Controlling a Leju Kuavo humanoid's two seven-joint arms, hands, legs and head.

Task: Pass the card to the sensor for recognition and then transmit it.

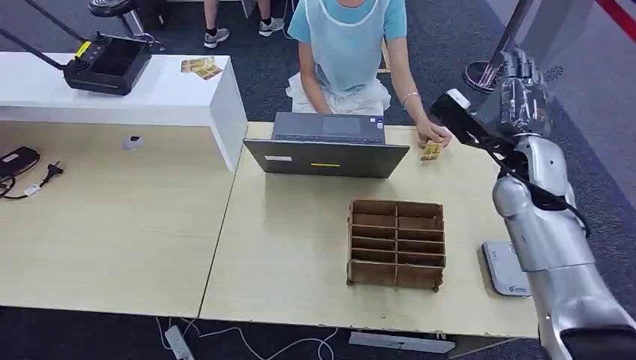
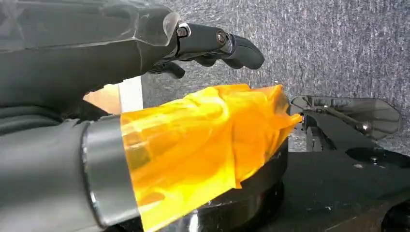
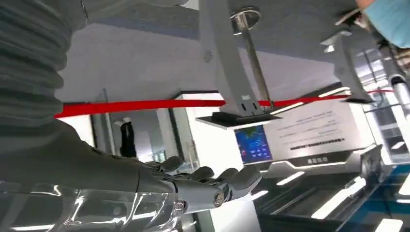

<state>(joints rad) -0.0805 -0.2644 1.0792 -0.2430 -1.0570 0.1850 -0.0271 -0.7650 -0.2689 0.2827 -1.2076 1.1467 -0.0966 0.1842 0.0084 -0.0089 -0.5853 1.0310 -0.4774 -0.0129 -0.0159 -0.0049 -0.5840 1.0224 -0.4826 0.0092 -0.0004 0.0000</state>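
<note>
The person's hand (image 1: 433,133) partly covers the card (image 1: 430,152), its print unreadable.

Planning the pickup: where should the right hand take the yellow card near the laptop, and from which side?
The card is held just right of the laptop, with the person's hand on its far end. Probably best to pinch the near, free end, coming from the robot's side and above with the right hand, which is raised and holds nothing. A held card means an edge pinch.

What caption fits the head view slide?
Right hand raised, empty, while a person's hand holds a card beside the laptop.
</note>
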